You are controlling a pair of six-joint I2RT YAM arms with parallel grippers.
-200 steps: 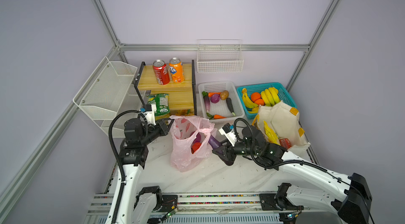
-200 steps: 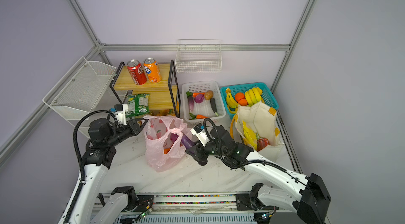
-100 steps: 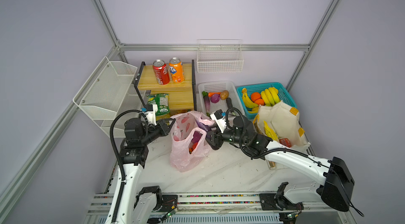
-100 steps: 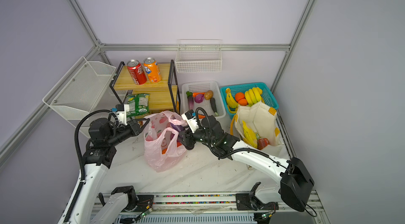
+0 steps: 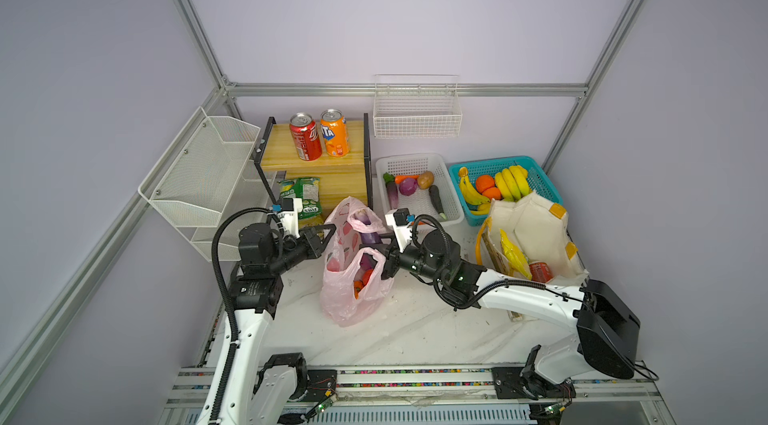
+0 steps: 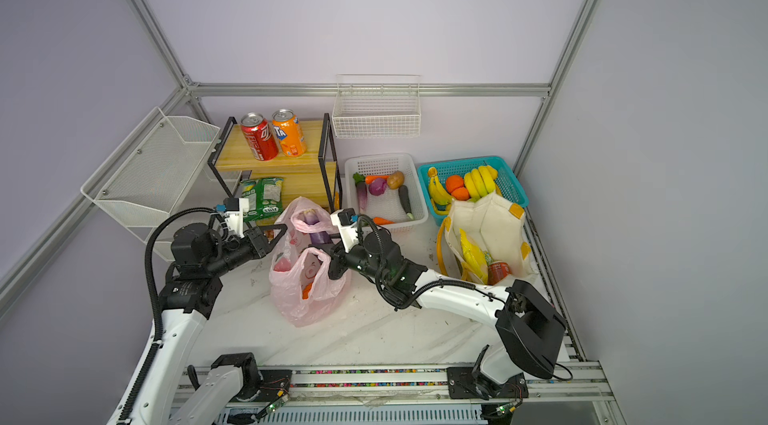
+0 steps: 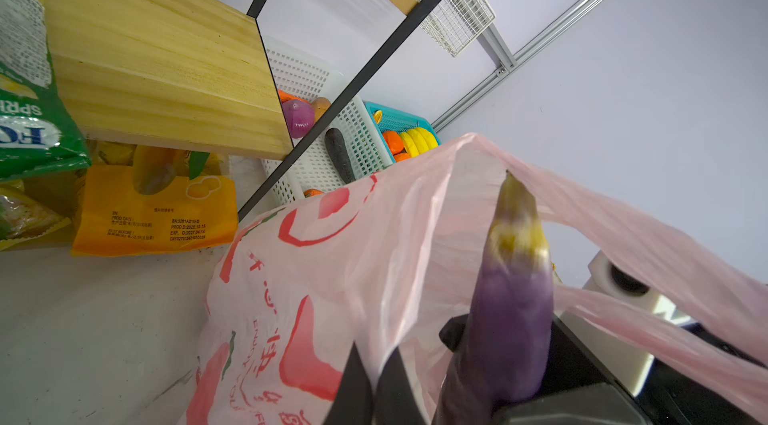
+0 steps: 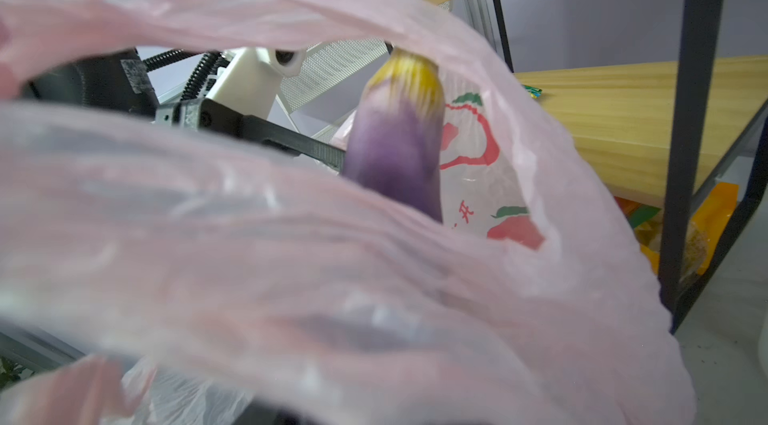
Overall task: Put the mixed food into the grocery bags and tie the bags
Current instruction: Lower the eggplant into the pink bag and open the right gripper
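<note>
The left gripper (image 5: 325,232) is closed tight on the rim of the bag (image 5: 351,302). Its fingers (image 7: 359,385) pinch the pink film and hold that side of the mouth up, while the bag's body hangs below and ahead of them and rests on the table (image 5: 415,331). The right gripper (image 5: 380,253) reaches into the mouth from the opposite side, its jaws partly parted and clamped on the lower part of the eggplant (image 5: 369,237) — in the left wrist view, black jaw parts sit on either side of its purple body. The eggplant stands up from that grip inside the bag's opening, with its yellowish tip pushed up under one loop handle. It sits between the two grippers, just beyond the left one's fingertips. In the right wrist view the film drapes across the lens and hides the fingers, and the eggplant (image 8: 395,144) rises straight ahead. Red and orange pieces show through the bag below the right gripper. Back past that gripper's wrist, well apart from it, the tote (image 5: 536,232) stands open — a yellow packet (image 5: 513,252) and a red can (image 5: 540,271) lie inside it.
</note>
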